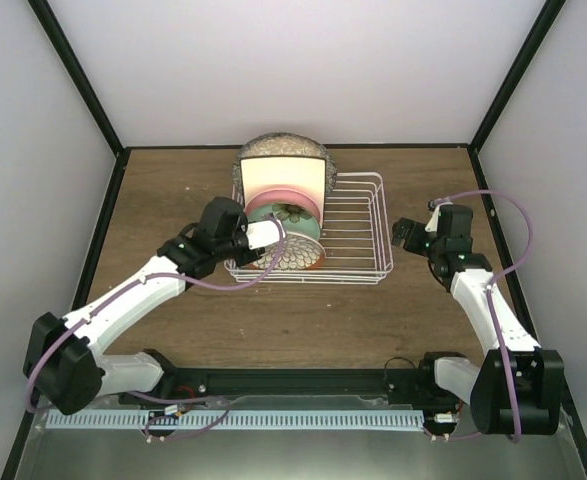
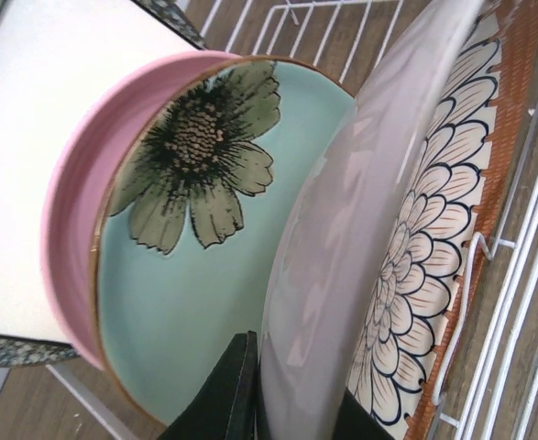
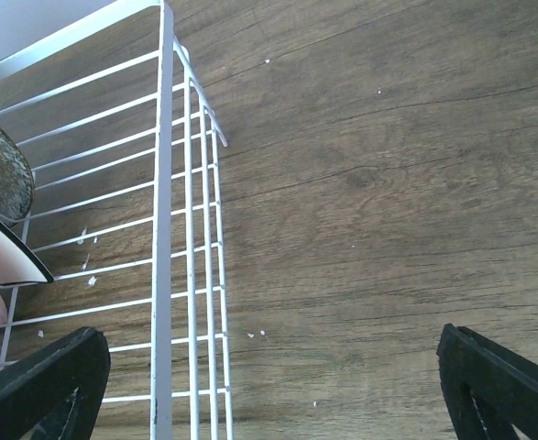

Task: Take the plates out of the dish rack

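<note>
All five plates [image 1: 281, 180] stand in the dish rack [image 1: 358, 225]. The left gripper [image 1: 268, 236] pinches the nearest one, the floral plate [image 2: 433, 238]. The right gripper [image 3: 273, 385] is spread wide and empty.

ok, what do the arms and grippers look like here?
Left arm and right arm: white links, black joint housings, a lilac cable along each. Right gripper black with black fingers; left gripper black body, black fingers.
</note>
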Controlling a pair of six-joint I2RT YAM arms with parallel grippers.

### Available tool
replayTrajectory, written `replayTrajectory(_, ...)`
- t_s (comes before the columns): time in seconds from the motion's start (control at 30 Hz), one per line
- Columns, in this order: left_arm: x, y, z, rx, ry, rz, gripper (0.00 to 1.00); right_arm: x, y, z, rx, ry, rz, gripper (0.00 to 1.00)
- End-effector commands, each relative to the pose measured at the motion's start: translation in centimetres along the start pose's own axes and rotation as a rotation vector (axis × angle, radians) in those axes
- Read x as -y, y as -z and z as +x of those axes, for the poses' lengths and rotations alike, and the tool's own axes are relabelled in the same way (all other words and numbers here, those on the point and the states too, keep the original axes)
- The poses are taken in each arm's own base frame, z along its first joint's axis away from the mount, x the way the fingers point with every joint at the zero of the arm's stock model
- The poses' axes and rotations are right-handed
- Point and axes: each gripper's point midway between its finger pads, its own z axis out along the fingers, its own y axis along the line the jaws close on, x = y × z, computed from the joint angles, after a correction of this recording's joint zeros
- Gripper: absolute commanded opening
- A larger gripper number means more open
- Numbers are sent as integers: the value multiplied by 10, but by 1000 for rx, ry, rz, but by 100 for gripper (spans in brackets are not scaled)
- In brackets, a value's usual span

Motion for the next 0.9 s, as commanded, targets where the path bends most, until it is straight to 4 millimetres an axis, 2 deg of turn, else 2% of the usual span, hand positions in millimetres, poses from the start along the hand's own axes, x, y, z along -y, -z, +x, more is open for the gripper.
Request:
replayTrajectory(0.0, -43, 40, -44, 160, 50, -214, 4, -1, -1, 2, 8, -4, 0, 100)
replayTrajectory(0.17, -38, 35, -31, 117, 15, -260, 4, -1, 0, 5, 6, -19, -4, 100)
replayTrajectory(0.23, -36, 35, -31, 114, 3, -282, 4, 0, 1, 5, 10, -23, -3, 100)
replayTrajectory(0.3, -42, 40, -35, 121, 6, -322, 4, 0, 2, 5, 13, -23, -1, 100)
replayTrajectory(0.47, -62, 71, -68, 232, 14, -379, 4, 0, 4, 7, 15, -31, -3, 100)
replayTrajectory(0.63, -66, 97, -97, 320, 18, -339, 4, -4, 7, 4, 23, -33, -21, 100)
replayTrajectory(0.77, -69, 110, -111, 359, 59, -314, 4, -21, 17, -13, 65, -2, -92, 100)
replayTrajectory(0.87, -71, 113, -121, 374, 122, -268, 4, -46, 34, -35, 122, 49, -195, 100)
